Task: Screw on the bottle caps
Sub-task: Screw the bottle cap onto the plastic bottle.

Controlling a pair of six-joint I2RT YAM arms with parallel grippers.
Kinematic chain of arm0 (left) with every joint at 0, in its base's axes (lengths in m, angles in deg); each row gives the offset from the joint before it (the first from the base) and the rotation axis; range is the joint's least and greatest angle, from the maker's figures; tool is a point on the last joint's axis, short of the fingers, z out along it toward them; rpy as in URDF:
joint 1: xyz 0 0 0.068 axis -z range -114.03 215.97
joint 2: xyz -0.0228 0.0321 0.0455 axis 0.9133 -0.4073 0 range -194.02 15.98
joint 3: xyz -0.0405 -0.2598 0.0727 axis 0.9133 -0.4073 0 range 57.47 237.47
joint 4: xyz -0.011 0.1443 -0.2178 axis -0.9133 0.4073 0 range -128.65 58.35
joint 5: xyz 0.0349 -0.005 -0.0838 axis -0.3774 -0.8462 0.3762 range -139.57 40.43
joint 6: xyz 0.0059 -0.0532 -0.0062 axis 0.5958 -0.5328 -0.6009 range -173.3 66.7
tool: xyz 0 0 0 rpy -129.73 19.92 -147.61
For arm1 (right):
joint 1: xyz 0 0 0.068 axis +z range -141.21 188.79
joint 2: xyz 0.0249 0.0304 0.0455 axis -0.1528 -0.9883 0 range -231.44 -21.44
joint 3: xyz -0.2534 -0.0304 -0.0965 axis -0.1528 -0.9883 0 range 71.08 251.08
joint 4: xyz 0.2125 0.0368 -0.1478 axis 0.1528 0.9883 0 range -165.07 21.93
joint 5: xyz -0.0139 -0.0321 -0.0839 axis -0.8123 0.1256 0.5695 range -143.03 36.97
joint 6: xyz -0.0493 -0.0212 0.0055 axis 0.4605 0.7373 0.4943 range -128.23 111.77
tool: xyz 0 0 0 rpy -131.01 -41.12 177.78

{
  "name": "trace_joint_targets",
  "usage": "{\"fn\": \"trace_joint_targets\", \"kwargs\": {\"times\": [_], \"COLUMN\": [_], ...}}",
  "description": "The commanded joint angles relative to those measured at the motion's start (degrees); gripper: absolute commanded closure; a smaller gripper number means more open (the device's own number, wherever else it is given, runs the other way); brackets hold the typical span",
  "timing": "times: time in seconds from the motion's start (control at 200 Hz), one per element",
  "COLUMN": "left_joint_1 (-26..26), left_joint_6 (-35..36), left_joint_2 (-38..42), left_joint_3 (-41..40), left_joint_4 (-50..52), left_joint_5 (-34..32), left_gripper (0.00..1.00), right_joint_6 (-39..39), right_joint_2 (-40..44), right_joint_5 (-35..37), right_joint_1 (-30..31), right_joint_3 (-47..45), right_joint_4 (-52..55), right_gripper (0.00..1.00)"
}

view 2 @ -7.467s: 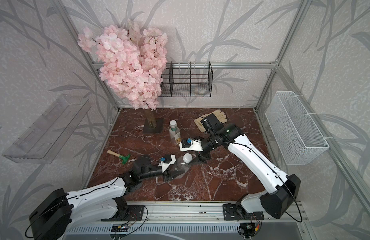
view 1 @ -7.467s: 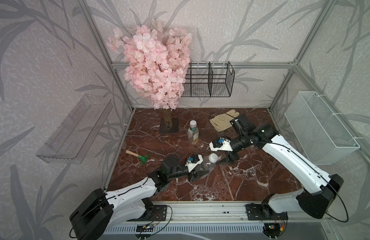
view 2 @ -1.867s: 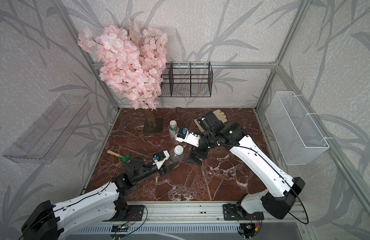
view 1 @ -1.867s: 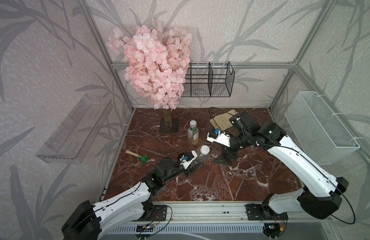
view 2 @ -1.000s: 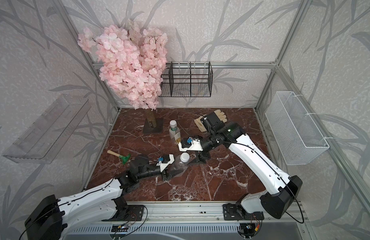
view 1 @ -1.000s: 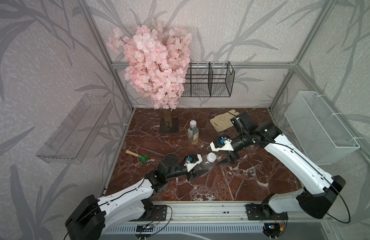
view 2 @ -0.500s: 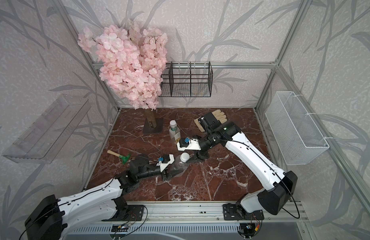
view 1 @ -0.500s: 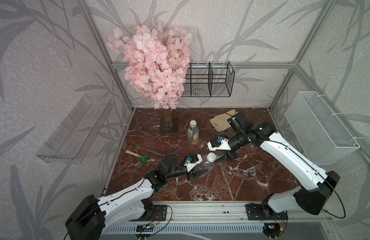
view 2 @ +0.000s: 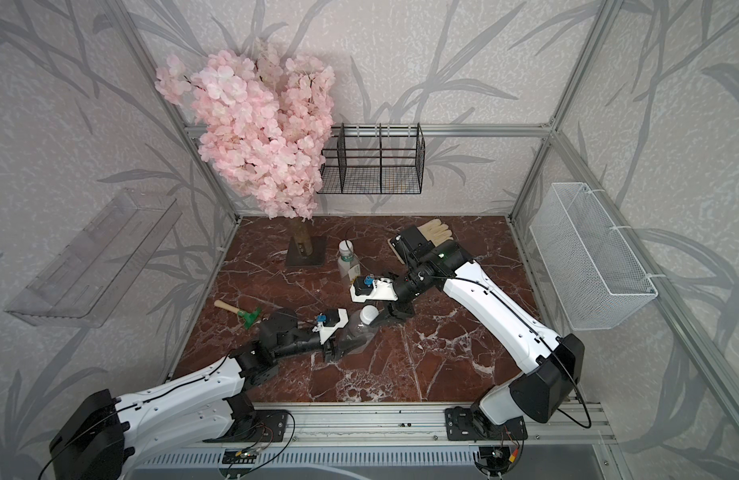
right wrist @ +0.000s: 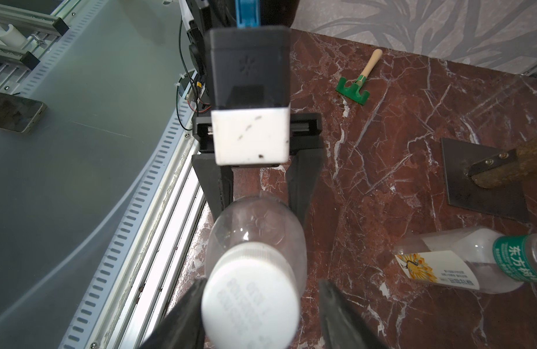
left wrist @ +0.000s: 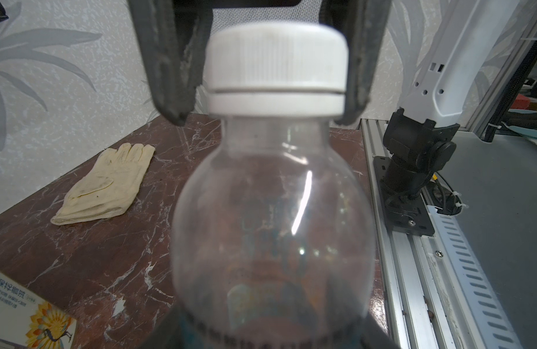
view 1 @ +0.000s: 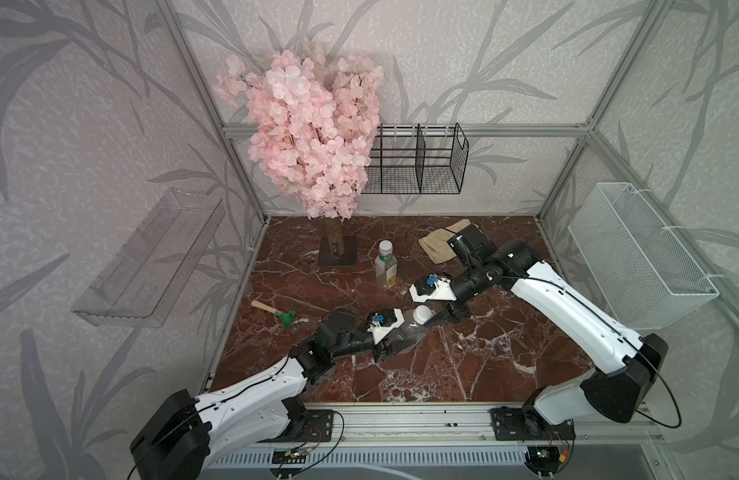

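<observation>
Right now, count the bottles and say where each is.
2. The round bottle is held tilted by the left gripper, its cap flanked by the right gripper. The labelled bottle stands upright near the tree base. None seems hidden.

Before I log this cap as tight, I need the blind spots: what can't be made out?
Threads under the white cap: hidden by its skirt, left wrist view.
Hold of the right gripper on it: a gap shows on one side, right wrist view.
Base label of the round bottle: blurred, left wrist view.
Cap of the labelled bottle: past the right wrist view's edge.
</observation>
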Motion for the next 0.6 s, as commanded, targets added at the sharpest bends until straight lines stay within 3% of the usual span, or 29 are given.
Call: {"fn": "trace_joint_targets", "kwargs": {"times": [0.0,0.595], "left_joint_1": [-0.1,-0.1], "left_joint_6": [0.0,0.1], "left_joint_2": [0.4,0.0], "left_joint_3": [1.5,1.6], "left_joint_4": [-1.0,-1.0], "left_joint_5": [0.3,0.3], "left_gripper": [0.42,0.41], "right_joint_6": [-0.7,-1.4], "right_joint_2": [0.5,1.3], "right_joint_5": [-0.5,-0.9], "right_joint_1": [0.3,0.3], "right_joint_3": [1.7,2.3], "right_joint_4": [0.6,0.7], "right_gripper": [0.39,0.43]}}
